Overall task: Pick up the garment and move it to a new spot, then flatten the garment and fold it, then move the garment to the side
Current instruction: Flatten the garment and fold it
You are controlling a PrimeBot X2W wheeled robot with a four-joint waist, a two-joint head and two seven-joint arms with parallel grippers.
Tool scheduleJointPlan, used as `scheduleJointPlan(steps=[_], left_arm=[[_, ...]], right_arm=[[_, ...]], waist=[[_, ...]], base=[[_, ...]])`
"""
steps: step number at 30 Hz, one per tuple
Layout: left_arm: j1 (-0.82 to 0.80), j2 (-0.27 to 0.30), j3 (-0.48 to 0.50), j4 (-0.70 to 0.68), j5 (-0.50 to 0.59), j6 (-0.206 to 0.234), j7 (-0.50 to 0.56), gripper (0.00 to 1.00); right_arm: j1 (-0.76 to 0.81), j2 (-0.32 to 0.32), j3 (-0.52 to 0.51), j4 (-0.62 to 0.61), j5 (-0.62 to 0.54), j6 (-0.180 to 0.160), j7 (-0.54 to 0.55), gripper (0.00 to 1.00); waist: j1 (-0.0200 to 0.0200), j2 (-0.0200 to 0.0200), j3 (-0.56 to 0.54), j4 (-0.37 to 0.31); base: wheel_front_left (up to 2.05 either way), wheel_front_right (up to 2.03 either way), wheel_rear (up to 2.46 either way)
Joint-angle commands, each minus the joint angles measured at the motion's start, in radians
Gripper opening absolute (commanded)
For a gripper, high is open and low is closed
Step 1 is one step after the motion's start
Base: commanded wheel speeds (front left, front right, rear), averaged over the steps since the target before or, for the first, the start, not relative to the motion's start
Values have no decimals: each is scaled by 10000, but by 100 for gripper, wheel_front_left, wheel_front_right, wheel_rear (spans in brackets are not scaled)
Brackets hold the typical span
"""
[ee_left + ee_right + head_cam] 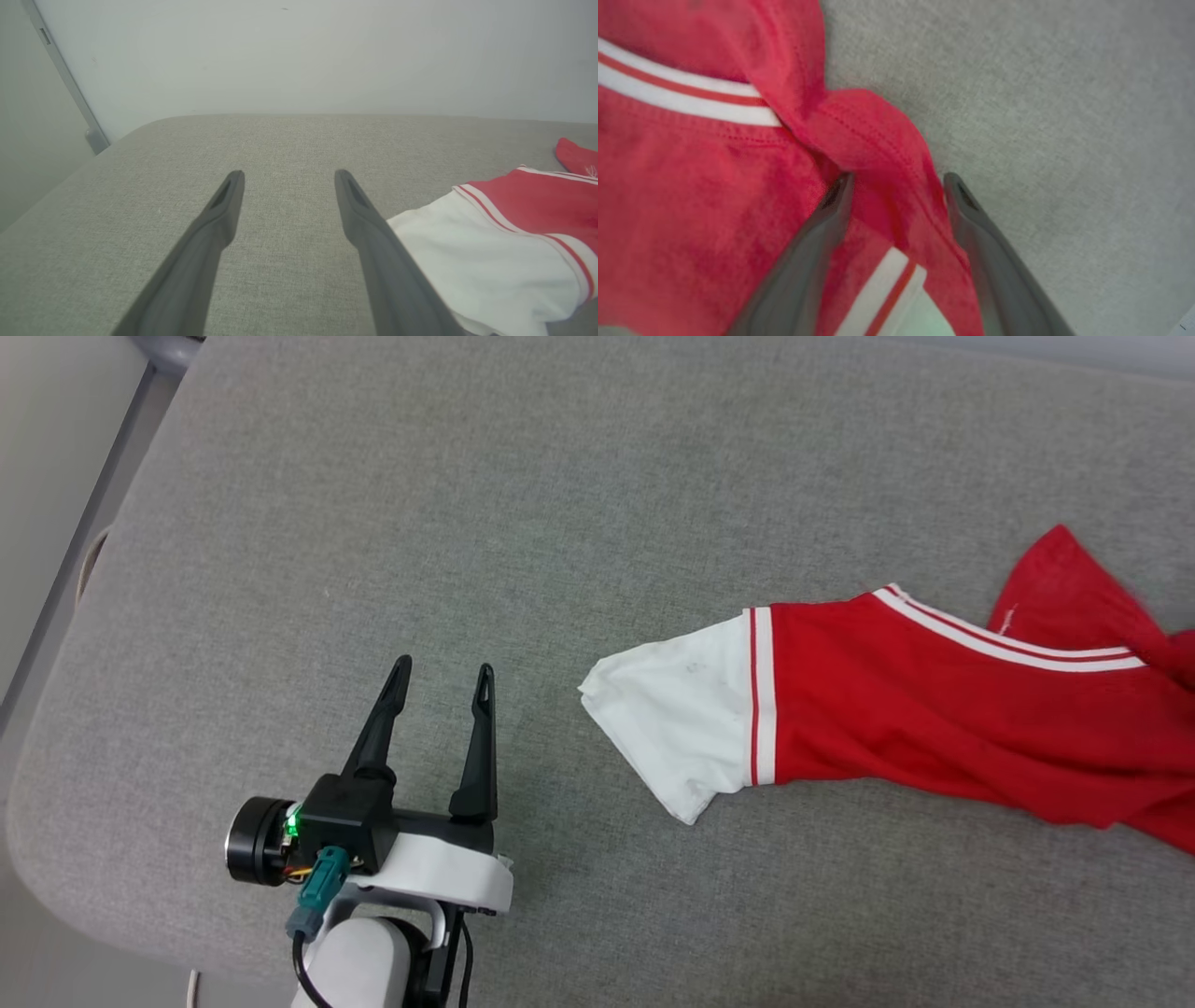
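My left gripper (pixel 443 670): fingers spread wide and holding nothing, over the bare grey fabric surface (pixel 420 523).
My right gripper (pixel 900 179): fingers spread wide, one on each side of a twisted red fold, not closed on it.
Garment (pixel 887 709): a red jersey T-shirt, crumpled on the surface to the right of my left gripper and lying beneath my right fingers.
White sleeve (pixel 681 719): the part nearest my left gripper, near it but apart.
Trim (pixel 761 695): red and white stripes edging the sleeve.
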Motion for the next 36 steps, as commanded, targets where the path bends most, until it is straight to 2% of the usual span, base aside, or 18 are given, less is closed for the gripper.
scheduleJointPlan(steps=[1, 8, 9, 11, 17, 24, 30, 36], left_arm=[[-124, -14, -49, -20, -49, 81, -25, 100], [-370, -15, -167, 46, -152, 230, -25, 100], [-367, -15, -149, 59, -146, 233, -25, 100], [-348, -14, -121, 96, -131, 236, -25, 100], [-143, -13, 43, 168, -19, 190, -25, 100], [236, -11, 307, 198, 183, 37, -25, 100], [515, -13, 361, 219, 241, -12, -25, 100], [857, -12, 487, 224, 265, -30, -25, 100]], right_arm=[[198, -54, 173, 74, -64, -14, 82, 100], [1157, 156, 927, 511, 256, -7, 23, 100], [1157, 207, 959, 462, 314, 5, -148, 82], [991, 326, 883, 352, 317, 5, -708, 0], [290, 324, 477, -159, 208, -1, -2957, 0], [73, 279, 337, -841, -43, -13, -5068, 0], [751, 480, -83, -1509, -406, -13, -6328, 0], [2284, 747, -727, -2340, -623, -13, -6782, 0]], waist=[[-1, 0, 207, 152], [-1, 0, 369, 195], [-1, 0, 355, 169], [-1, 0, 289, 116], [-1, 0, -215, -130], [-1, 0, -906, -518], [-1, 0, -1342, -673], [-1, 0, -1786, -767]], base=[[0, 0, 0], [0, 0, 0], [0, 0, 0], [0, 0, 0], [0, 0, 0], [0, 0, 0], [0, 0, 0], [0, 0, 0]])
